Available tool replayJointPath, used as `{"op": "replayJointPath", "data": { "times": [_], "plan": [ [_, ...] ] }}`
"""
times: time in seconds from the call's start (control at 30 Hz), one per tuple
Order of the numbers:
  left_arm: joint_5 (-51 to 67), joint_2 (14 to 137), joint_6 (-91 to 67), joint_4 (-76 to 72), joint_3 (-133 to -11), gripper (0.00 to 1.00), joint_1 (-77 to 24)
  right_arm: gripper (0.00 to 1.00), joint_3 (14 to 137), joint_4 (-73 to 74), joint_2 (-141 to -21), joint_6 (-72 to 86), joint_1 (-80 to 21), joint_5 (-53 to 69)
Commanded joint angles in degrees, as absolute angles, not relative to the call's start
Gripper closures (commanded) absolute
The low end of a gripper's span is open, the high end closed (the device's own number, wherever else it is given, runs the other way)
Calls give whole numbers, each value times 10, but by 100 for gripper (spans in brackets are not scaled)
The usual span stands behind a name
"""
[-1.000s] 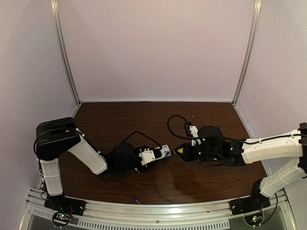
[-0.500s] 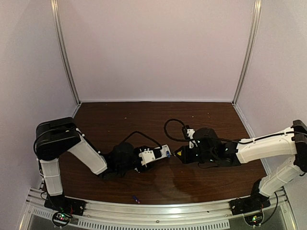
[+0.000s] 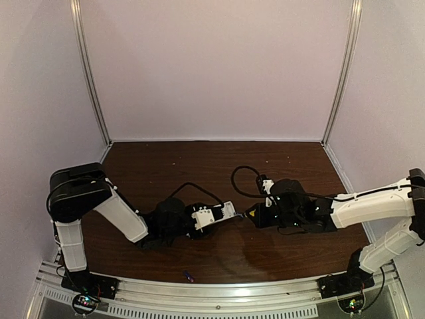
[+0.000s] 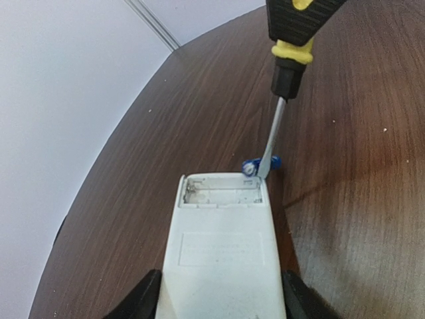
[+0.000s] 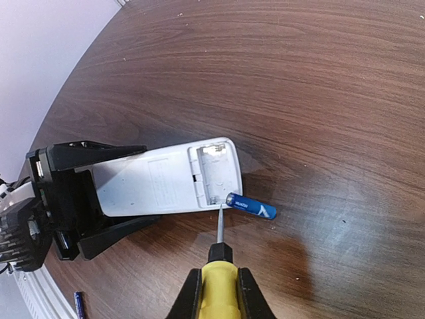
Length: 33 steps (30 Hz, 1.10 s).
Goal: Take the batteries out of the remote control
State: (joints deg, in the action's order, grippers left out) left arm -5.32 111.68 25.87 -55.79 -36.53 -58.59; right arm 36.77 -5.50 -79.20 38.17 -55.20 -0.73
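Observation:
My left gripper [image 4: 221, 292] is shut on the white remote control [image 4: 222, 252], holding it low over the table; its open compartment [image 4: 222, 193] at the far end looks empty. One blue battery [image 4: 255, 165] is coming out at that end's corner, above the table, and it also shows in the right wrist view [image 5: 252, 207]. My right gripper [image 5: 218, 286] is shut on the yellow-handled screwdriver [image 5: 216, 296], whose tip [image 5: 220, 211] sits at the compartment's corner beside the battery. A second blue battery [image 3: 188, 275] lies near the front edge. In the top view the remote [image 3: 216, 214] sits between the left gripper [image 3: 199, 219] and the right gripper [image 3: 255, 214].
The dark wooden table [image 3: 199, 166] is enclosed by pale walls at the back and sides. A metal rail [image 3: 212, 299] runs along the front edge. A black cable [image 3: 242, 179] loops over the right wrist.
The right gripper with the screwdriver pushed left toward the remote's end, then drew back slightly right. The left gripper and the remote held still.

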Motion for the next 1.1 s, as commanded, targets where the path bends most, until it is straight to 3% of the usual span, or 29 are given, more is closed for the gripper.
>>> {"op": "replayJointPath", "data": {
  "times": [0.0, 0.5, 1.07],
  "plan": [
    [-54, 1120, 262, -598, -360, 100, -584, 100, 361, -33, -769, 387, -549, -42],
    [-100, 1109, 237, -594, -365, 100, -577, 100, 352, 8, -710, 381, -550, -63],
    [-268, 1087, 9, -572, -358, 100, -485, 100, 280, -44, -600, 390, -549, -159]
  ]
}}
